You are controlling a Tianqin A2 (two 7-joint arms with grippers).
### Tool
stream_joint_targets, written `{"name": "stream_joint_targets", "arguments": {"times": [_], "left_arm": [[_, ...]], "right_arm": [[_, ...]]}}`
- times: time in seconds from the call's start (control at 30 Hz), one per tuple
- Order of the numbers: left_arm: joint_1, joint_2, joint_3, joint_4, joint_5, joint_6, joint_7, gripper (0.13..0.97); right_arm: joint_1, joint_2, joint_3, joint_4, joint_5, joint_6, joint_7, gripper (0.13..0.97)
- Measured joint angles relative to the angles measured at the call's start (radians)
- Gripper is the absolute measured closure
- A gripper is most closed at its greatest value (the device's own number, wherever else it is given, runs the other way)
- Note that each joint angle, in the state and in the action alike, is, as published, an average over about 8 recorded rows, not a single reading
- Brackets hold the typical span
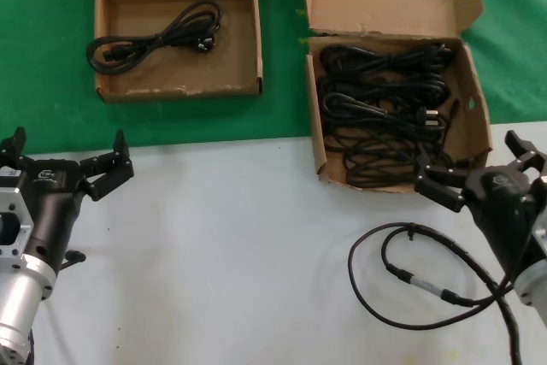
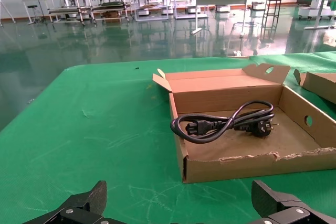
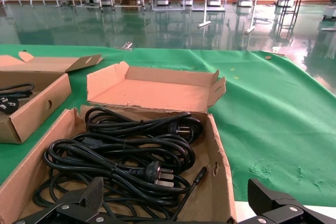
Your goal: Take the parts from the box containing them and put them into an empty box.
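The larger carton (image 1: pixel 475 104) at the back right holds several black power cords (image 1: pixel 385 104); they also show in the right wrist view (image 3: pixel 121 150). The smaller shallow carton (image 1: pixel 179 89) at the back left holds one looped power cord (image 1: pixel 158 38), which also shows in the left wrist view (image 2: pixel 226 121). My left gripper (image 1: pixel 68 153) is open and empty over the white table, in front of the shallow carton and apart from it. My right gripper (image 1: pixel 474 164) is open and empty at the near right corner of the larger carton, just above its front edge.
A thin black looped cable with a silver connector (image 1: pixel 410 284) lies on the white table (image 1: pixel 231 254) at the front right, beside my right arm. The left carton stands on green cloth (image 1: pixel 282 117) behind the white surface and the right one straddles the cloth and the white surface, with a gap between them.
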Motion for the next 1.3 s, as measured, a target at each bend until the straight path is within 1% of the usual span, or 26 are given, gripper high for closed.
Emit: {"name": "stream_joint_targets", "arguments": {"times": [1.3], "left_arm": [[0.0,0.0,0.0,0.0,0.0,0.0,0.0,0.132]], "right_arm": [[0.0,0.0,0.0,0.0,0.0,0.0,0.0,0.129]]}}
